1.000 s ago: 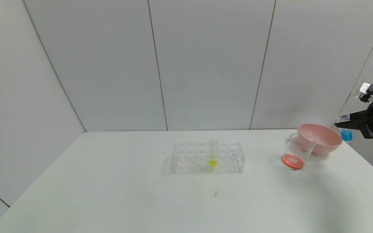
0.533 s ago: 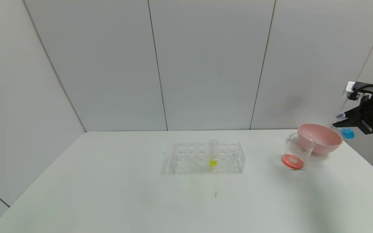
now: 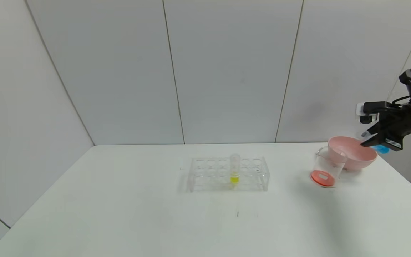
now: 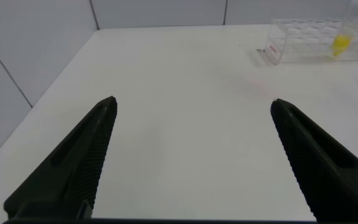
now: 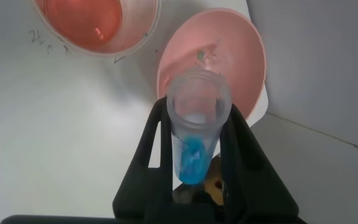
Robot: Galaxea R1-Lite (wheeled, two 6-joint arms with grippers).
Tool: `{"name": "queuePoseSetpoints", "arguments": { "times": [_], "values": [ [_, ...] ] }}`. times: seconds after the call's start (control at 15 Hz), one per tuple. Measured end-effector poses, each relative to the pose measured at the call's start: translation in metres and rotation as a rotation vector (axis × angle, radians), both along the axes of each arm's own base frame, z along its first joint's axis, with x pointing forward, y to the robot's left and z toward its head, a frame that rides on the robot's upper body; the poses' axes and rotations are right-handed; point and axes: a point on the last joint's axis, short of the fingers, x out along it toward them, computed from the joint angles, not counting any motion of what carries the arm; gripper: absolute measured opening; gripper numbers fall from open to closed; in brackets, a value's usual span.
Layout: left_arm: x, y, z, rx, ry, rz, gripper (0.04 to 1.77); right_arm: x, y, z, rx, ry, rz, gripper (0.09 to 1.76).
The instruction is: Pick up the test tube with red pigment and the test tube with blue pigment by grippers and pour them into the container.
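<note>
Right hand point(image 5: 194, 134) pinches blue tube point(image 5: 194, 134) (wrist-only).

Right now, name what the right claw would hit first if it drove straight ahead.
Probably the pink bowl: the right claw, shut on the blue tube, points at it; depth is unclear.

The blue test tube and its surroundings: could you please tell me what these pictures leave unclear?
- Head view: the test tube with blue pigment is mostly hidden behind the right gripper; only a blue patch shows.
- The test tube with red pigment appears in no view; red liquid lies in the container.
- Right wrist view: something small inside the pink bowl is too small to identify.
- Left gripper: outside the head view.
</note>
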Motion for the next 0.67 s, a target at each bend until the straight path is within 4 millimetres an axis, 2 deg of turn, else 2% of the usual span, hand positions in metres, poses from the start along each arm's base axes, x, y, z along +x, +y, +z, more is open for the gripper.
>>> {"name": "queuePoseSetpoints", "arguments": {
  "times": [0.47, 0.67],
  "values": [
    [0.0, 0.0, 0.0, 0.0, 0.0, 0.0, 1.76, 0.006, 0.026, -0.005, -0.144, 0.039, 0.04, 0.5],
    [0.0, 0.0, 0.0, 0.0, 0.0, 0.0, 1.76, 0.002, 0.035, -0.007, -0.159, 0.088, 0.057, 0.5]
  ]
}}
